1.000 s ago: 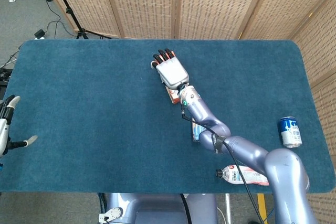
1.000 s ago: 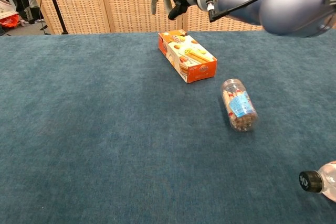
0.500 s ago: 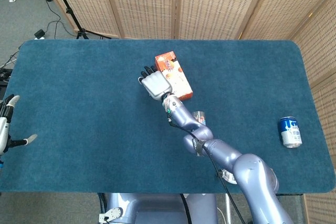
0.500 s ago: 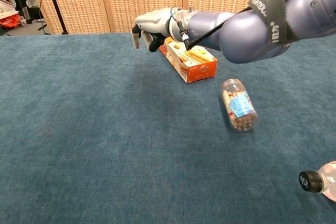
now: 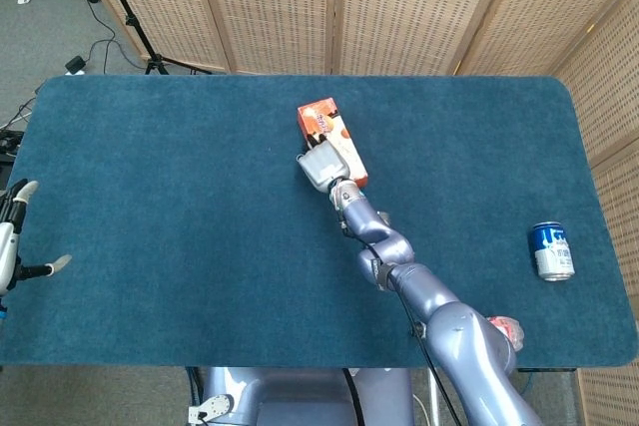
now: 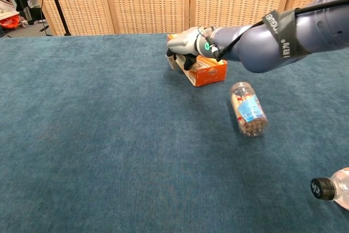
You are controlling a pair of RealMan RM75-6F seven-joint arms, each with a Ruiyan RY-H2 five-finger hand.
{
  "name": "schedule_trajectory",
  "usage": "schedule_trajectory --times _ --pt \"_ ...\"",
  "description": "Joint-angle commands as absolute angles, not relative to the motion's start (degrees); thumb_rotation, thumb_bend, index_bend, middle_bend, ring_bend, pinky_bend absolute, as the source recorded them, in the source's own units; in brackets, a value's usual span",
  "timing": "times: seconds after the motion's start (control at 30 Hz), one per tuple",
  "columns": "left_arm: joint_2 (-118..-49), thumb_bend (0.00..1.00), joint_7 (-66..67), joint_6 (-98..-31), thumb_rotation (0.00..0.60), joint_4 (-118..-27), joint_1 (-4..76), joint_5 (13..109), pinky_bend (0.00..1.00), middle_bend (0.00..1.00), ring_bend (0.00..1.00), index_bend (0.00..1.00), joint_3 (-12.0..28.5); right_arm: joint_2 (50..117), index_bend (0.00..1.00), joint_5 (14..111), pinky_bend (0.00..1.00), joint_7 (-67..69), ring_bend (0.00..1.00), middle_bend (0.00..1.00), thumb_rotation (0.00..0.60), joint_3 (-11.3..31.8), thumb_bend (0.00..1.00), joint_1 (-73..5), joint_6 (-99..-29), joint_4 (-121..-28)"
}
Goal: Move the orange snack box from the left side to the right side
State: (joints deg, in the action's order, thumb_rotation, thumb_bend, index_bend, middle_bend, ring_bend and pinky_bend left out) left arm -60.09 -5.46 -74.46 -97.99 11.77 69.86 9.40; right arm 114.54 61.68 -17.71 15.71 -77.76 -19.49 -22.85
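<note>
While the orange snack box [image 5: 332, 143] lies flat near the middle of the tabletop, a little toward the far edge, the right hand [image 6: 187, 45] is draped over its long side, fingers [image 6: 188, 61] curling down the left face. Whether that grip has actually closed on the box or only rests against it, I cannot tell from either view. Judgement call here: get the thumb set on the opposite face before lifting, or the box may pivot and slip. Just beside it toward the near edge lies a clear jar [image 6: 248, 107] on its side, so the carry to the right edge ought to rise clear over that. A blue can [image 5: 551, 250] stands near the right edge, so leave it room. Bottle [image 6: 332, 189] at the near right corner. Left hand [image 5: 14, 236] waits open, holding nothing, off the left edge.
</note>
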Motion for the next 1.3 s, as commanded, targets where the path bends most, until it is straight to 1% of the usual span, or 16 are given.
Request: schedule_trajectory --times 0.03,0.17,0.33,0.53,0.7,0.87,1.03,1.3 --pt "-60.1 0.0 -5.2 -74.6 0.6 -98.2 11.7 70.2 0.0 0.0 0.0 0.0 9.3 112.7 0.34 60.3 0.2 -19.1 0.1 0.23 0.6 15.4 1.0 -76.2 -18.3 -23.9" --pt "-60.3 0.0 -4.6 -75.2 0.6 -98.7 11.6 71.0 0.0 0.0 0.0 0.0 8.9 108.4 0.35 58.3 0.23 -20.6 0.13 0.25 0.6 15.2 1.0 -73.5 -19.0 -28.2" --pt "-60.4 0.0 -3.9 -75.3 0.6 -99.2 11.7 71.7 0.0 0.0 0.0 0.0 8.7 102.6 0.37 54.2 0.24 -23.9 0.15 0.27 0.6 14.1 1.0 -71.1 -19.1 -33.9" --pt "-60.7 0.0 -3.1 -75.4 0.6 -99.4 11.8 72.3 0.0 0.0 0.0 0.0 8.4 98.3 0.37 48.2 0.25 -26.6 0.16 0.28 0.6 12.5 1.0 -69.7 -19.4 -38.1" --pt "-60.8 0.0 -2.7 -75.4 0.6 -99.6 12.0 72.7 0.0 0.0 0.0 0.0 8.3 94.4 0.39 42.0 0.25 -29.6 0.17 0.29 0.6 9.1 1.0 -69.2 -19.7 -42.0" --pt "-60.9 0.0 -2.4 -75.6 0.6 -99.9 12.0 73.0 0.0 0.0 0.0 0.0 8.2 90.5 0.41 35.2 0.25 -32.5 0.17 0.31 0.6 4.3 1.0 -70.0 -20.2 -46.5" --pt "-60.8 0.0 -2.6 -76.0 0.6 -100.1 11.9 73.7 0.0 0.0 0.0 0.0 8.0 86.5 0.42 29.9 0.25 -35.5 0.17 0.32 0.6 -0.9 1.0 -71.1 -23.4 -52.7" --pt "-60.5 0.0 -3.1 -76.5 0.6 -100.2 11.7 74.5 0.0 0.0 0.0 0.0 7.8 82.5 0.42 22.7 0.25 -38.5 0.17 0.32 0.6 -6.8 1.0 -73.0 -27.4 -60.7"
